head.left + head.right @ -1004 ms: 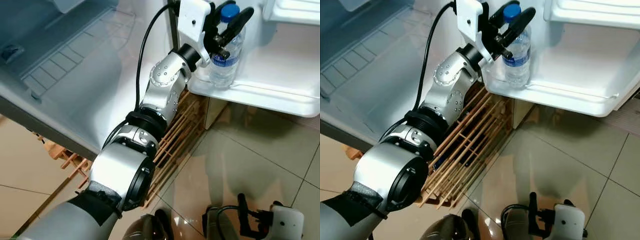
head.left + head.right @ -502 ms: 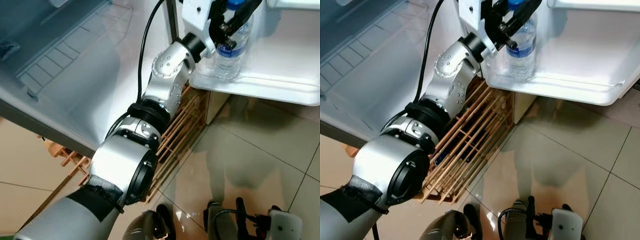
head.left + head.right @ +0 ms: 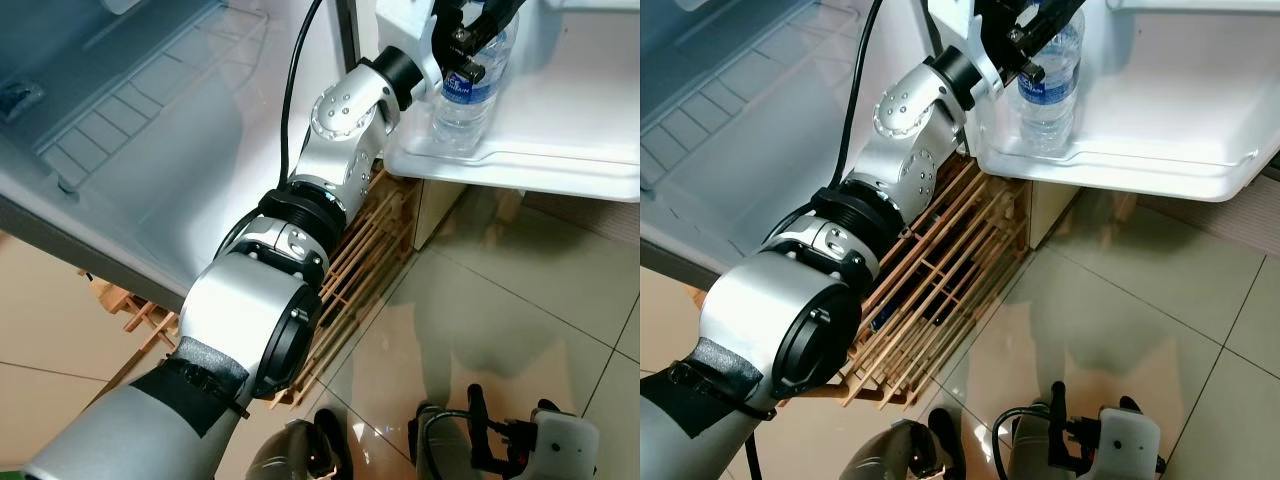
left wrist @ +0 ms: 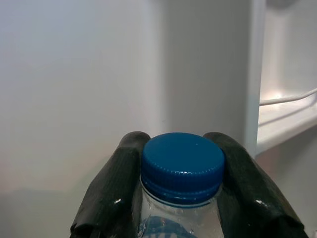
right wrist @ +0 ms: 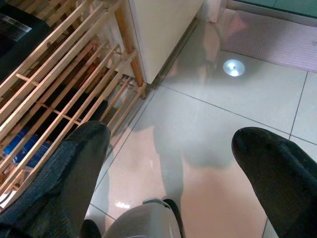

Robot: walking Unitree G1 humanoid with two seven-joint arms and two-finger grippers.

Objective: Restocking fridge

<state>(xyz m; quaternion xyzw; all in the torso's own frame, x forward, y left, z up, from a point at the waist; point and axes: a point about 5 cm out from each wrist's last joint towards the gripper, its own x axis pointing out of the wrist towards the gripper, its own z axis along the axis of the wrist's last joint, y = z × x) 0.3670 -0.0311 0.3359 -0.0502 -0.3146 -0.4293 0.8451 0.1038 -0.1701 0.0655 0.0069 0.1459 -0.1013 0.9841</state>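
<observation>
At the left, the open fridge's interior shelf (image 3: 130, 110) slopes away, with a wooden slatted rack (image 3: 940, 290) on the floor below it. The left gripper (image 3: 478, 35) is clamped on the neck of a water bottle (image 3: 1048, 85), just under its blue cap (image 4: 182, 161). The bottle stands in the left end of the door shelf (image 3: 560, 170). Placing looks nearly finished; next, the fingers should part and withdraw cleanly. Down right, the right gripper (image 5: 173, 168) hangs idle, fingers spread apart.
</observation>
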